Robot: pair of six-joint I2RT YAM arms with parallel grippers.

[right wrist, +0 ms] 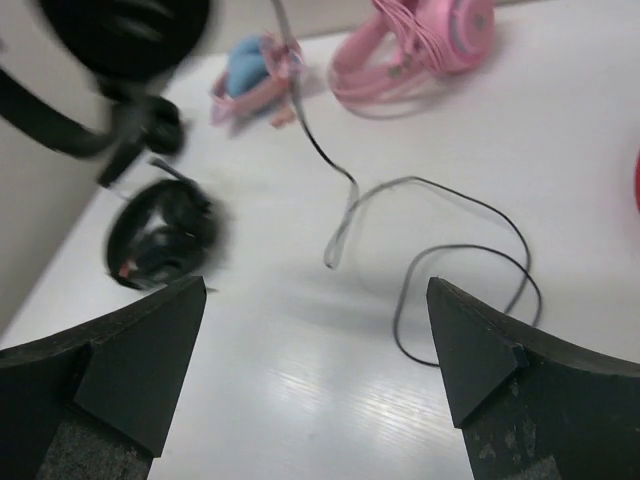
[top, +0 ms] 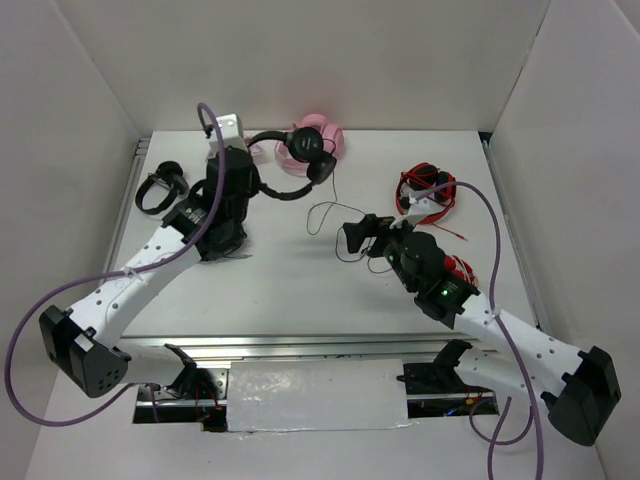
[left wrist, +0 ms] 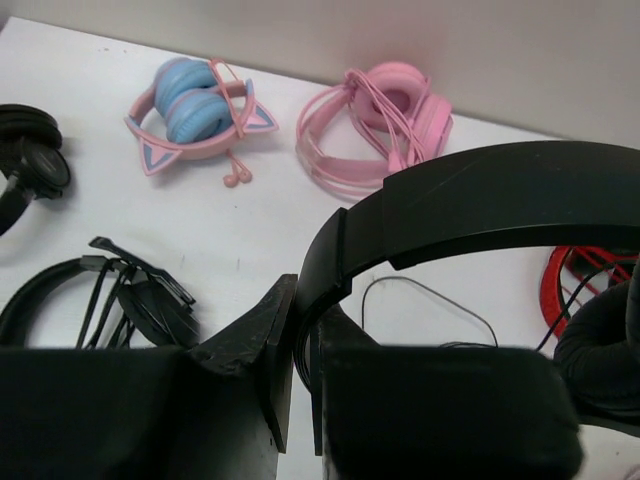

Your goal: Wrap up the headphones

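Observation:
The headphones [top: 300, 160] are slim and black and are held up above the back of the table. My left gripper [top: 250, 188] is shut on their thin headband [left wrist: 480, 195], pinched between the fingertips in the left wrist view [left wrist: 305, 305]. One earcup [left wrist: 600, 350] hangs at the right. The long thin cable [top: 325, 212] drops from the earcups and loops on the table [right wrist: 460, 250]. My right gripper [top: 352, 238] is open and empty, high over the table just short of the cable loop [right wrist: 320, 290]. The lifted headphones show blurred at the top left of the right wrist view [right wrist: 120, 30].
Pink headphones [left wrist: 380, 120] and a blue cat-ear pair [left wrist: 195, 110] lie at the back. A black boom headset [left wrist: 110, 295] lies beneath my left arm. A small black pair [top: 160, 187] is at far left. Red headphones [top: 428, 190] are at right. White walls surround the table.

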